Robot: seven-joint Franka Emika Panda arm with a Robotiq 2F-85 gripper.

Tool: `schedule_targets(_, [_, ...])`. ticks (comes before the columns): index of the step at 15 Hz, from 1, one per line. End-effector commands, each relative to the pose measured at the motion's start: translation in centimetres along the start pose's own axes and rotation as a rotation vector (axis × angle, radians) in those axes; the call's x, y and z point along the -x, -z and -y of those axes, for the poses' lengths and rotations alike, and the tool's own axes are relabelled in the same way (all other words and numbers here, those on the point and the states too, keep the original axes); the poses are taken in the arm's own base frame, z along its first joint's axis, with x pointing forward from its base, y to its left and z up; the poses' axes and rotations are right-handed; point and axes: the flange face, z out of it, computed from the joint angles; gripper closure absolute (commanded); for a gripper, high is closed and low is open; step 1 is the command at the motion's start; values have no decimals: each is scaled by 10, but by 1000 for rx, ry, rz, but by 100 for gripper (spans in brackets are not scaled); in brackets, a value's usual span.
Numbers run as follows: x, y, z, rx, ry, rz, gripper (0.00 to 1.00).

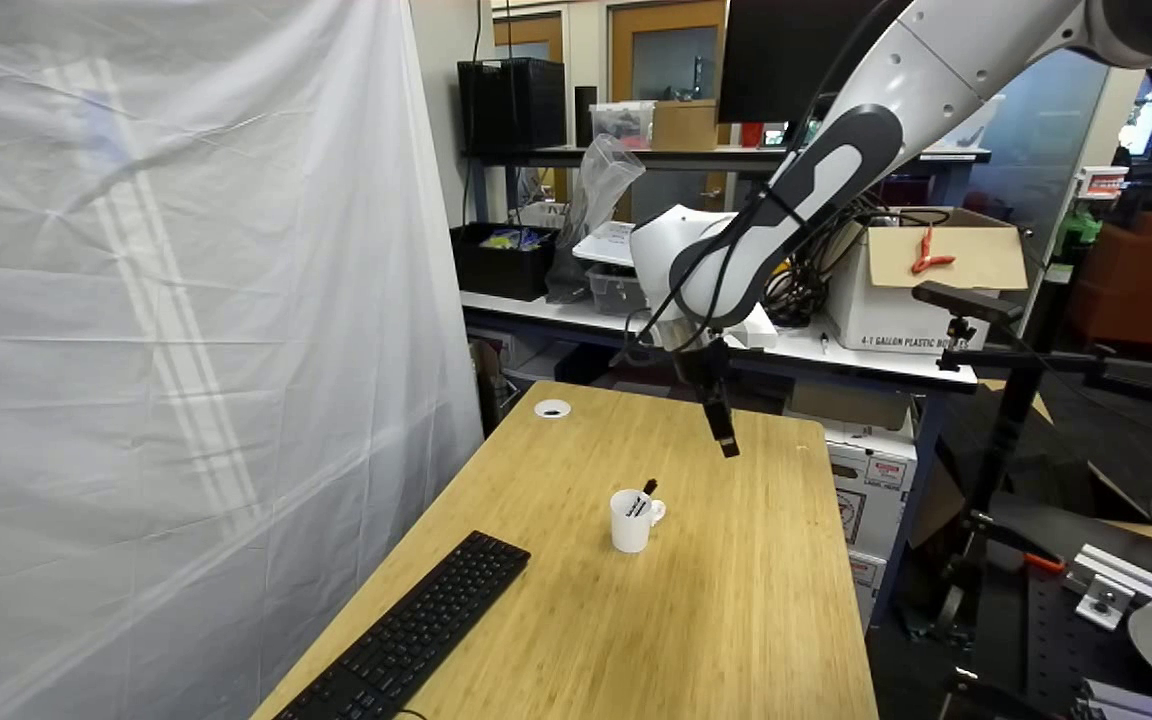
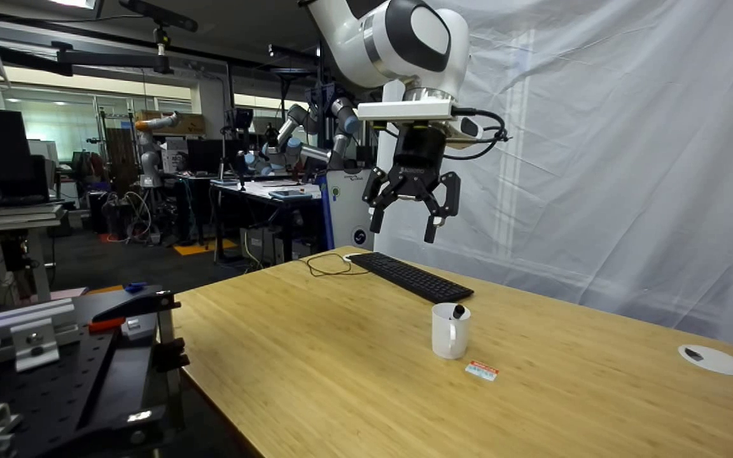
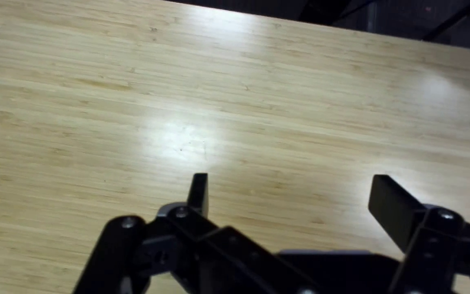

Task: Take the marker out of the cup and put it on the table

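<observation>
In both exterior views a small white cup (image 1: 628, 530) (image 2: 441, 336) stands upright on the light wood table (image 1: 726, 620) (image 2: 335, 362). The dark marker (image 1: 650, 487) (image 2: 459, 312) leans inside it, its black end poking above the rim; its lower part is mostly hidden by the cup. My gripper (image 2: 403, 227) (image 3: 290, 183) hangs in the air above the table, apart from both cup and marker. Its black fingers (image 3: 394, 208) are spread wide with only bare wood seen between them. Neither cup nor marker shows in the wrist view.
A black keyboard (image 1: 406, 630) (image 2: 411, 277) with a cable (image 2: 335, 272) lies along the curtain side. Close to the cup is a red-and-white label (image 2: 482, 370). A round white cover (image 1: 552, 408) (image 2: 713, 360) sits in the tabletop. A cluttered bench (image 1: 816, 350) borders one end.
</observation>
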Motion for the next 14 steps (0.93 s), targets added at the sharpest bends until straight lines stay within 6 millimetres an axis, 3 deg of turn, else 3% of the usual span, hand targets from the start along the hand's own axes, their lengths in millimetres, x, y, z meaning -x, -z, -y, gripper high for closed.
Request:
schedule_targets(1, [-13, -2, -5, -10, 170, 98, 0])
schedule_targets(9, [-28, 13, -40, 79, 359, 305, 0])
schedule_targets(14, [-44, 20, -39, 94, 390, 258, 0])
